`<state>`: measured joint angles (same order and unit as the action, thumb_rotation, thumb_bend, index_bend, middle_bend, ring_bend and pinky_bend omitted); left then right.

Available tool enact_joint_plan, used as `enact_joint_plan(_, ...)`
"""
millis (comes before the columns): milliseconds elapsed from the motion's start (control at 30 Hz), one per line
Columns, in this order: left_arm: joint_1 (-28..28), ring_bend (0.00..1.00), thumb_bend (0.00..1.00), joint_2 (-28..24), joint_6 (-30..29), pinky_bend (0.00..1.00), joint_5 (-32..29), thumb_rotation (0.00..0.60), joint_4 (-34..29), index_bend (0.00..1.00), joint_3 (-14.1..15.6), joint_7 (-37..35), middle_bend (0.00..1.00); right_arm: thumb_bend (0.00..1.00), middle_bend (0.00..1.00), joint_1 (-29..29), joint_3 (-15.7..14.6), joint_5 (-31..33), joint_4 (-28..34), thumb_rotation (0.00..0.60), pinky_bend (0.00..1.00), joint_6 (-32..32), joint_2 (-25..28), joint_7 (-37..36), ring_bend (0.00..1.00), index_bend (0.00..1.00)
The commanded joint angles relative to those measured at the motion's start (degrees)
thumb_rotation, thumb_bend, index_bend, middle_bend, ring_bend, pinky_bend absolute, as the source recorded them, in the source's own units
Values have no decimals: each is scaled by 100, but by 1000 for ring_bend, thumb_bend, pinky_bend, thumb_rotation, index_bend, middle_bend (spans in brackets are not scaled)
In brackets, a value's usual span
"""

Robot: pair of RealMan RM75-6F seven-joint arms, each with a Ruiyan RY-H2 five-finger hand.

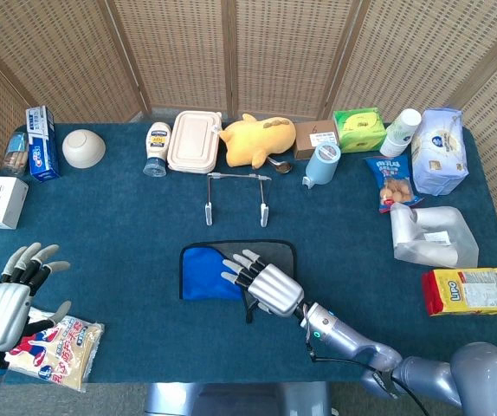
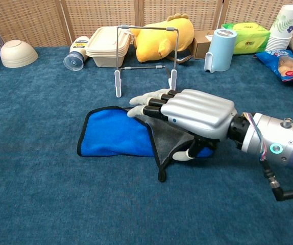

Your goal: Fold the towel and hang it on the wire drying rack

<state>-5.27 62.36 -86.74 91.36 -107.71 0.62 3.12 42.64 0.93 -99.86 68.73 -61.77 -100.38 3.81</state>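
1. towel [image 2: 113, 137], blue with a dark edge, lies flat on the blue table cloth [image 1: 101, 234] near the middle of the table, and a grey flap of it is folded over on its right part.
2. we see the right hand [image 2: 190, 115] lying over the right part of the towel, palm down, fingers stretched left across the grey flap and thumb tucked under its edge; it seems to pinch the flap between thumb and fingers.
3. we find the wire drying rack [image 2: 145, 60] standing upright just beyond the towel, apart from it, with nothing hung on it.
4. we see the left hand [image 1: 10, 299] at the near left corner in the head view, fingers spread and holding nothing, above a snack packet [image 1: 58, 351].
5. along the far edge we make out a white bowl [image 1: 83, 147], a lidded box [image 1: 194, 140], a yellow plush toy [image 1: 255, 139] and a light blue jug [image 1: 322, 163].
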Motion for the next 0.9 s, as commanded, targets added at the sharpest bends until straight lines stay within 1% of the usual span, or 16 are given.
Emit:
enact_joint_plan(33, 17, 0, 368, -23, -23, 0, 26, 600, 13, 268, 3, -35, 146, 186, 39, 18, 17, 60, -94, 600, 0, 15, -53, 70, 0, 105)
enact_joint_plan(300, 46, 0, 368, -54, -41, 0, 51, 600, 32, 267, 9, -127, 146, 189, 39, -91, -140, 120, 22, 600, 0, 2, 83, 245, 0, 106)
enact_joint_plan(600, 53, 0, 368, -74, -69, 0, 133, 600, 7, 267, 3, -133, 145, 191, 42, -66, -74, 193, 34, 600, 0, -20, -80, 273, 0, 123)
enact_joint_plan(667, 69, 0, 368, -90, -93, 0, 135, 600, 9, 267, 0, -146, 145, 207, 45, -35, -31, 200, 23, 600, 0, -34, -130, 261, 0, 139)
enact_joint_plan(833, 86, 0, 368, -91, -104, 0, 127, 600, 29, 267, 3, -167, 145, 296, 48, -8, 23, 239, -8, 600, 0, -40, -197, 272, 0, 165)
enact_joint_plan(900, 93, 0, 369, -93, -104, 0, 122, 600, 40, 267, 6, -184, 145, 306, 50, -2, 38, 260, -18, 600, 0, -39, -223, 271, 0, 180)
